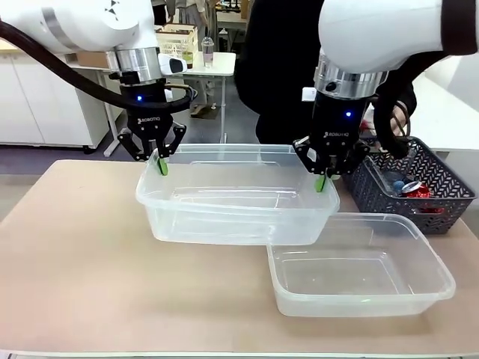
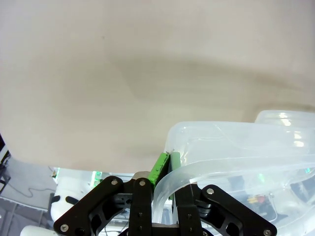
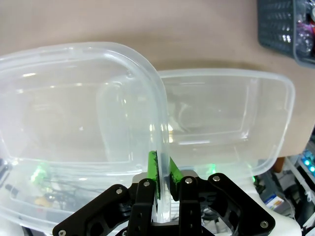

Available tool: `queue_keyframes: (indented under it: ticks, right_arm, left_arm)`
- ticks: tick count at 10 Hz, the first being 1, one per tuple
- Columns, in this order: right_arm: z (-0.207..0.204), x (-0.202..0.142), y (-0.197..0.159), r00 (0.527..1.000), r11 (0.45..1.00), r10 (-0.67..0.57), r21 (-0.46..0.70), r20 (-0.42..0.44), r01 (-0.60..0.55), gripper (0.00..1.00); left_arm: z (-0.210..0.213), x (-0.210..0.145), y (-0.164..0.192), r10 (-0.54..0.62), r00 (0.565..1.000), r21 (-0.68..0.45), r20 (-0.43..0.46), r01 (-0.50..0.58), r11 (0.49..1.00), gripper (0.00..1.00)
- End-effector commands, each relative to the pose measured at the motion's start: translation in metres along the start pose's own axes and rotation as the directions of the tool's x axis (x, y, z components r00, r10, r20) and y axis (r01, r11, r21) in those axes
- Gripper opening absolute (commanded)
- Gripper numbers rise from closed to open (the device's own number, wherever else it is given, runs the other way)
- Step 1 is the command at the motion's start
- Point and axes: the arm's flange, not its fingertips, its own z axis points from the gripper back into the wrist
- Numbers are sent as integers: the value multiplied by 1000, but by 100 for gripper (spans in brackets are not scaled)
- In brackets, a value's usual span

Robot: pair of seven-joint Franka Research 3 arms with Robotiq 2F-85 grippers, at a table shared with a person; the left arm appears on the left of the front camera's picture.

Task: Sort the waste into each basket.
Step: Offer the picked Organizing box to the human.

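left claw [image 1: 162, 166] and right claw [image 1: 322, 182], both lettered robotiq, clamp opposite rims of the upper clear tub [image 1: 239, 213].

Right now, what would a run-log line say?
held tub: off table | left gripper: shut on its rim | right gripper: shut on opposite rim | second tub: on table

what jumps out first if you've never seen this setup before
The clear tub held between both arms stands out: the left gripper pinches its rim at one end, the right gripper at the other. A second clear tub sits on the table in front of it to the right, and a dark lattice basket with a red can inside stands at the far right.
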Motion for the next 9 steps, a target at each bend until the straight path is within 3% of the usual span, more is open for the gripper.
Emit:
queue_keyframes:
  ticks: [1,9]
  right_arm:
    - [0,0,3,1000,1000,9,2,-11,-9,6]
    - [0,0,3,1000,1000,9,2,-11,-9,6]
  left_arm:
    - [5,-4,2,13,1000,-19,11,-12,1000,5]
    - [5,-4,2,13,1000,-19,11,-12,1000,5]
